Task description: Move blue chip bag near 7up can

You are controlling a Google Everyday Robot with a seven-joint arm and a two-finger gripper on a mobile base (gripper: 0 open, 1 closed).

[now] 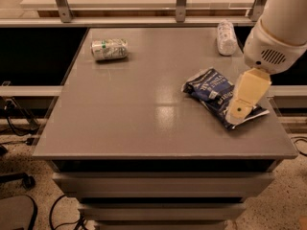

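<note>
Tool (239,112) over bag (209,87); bare tabletop (139,99) beyond

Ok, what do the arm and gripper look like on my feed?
The arm is a smooth white rounded shell with a small slotted vent. The gripper, over the chip bag on the right of the table, is a flat cream-yellow piece narrowing downward, with a round mark near its tip. No cables show on it.

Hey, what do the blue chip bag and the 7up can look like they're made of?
The blue chip bag: likely thin foil or plastic film, glossy, judging by its crumpled, shiny creases. The 7up can: probably thin metal, given its silvery sheen. The gripper hangs over the bag's right end.
</note>
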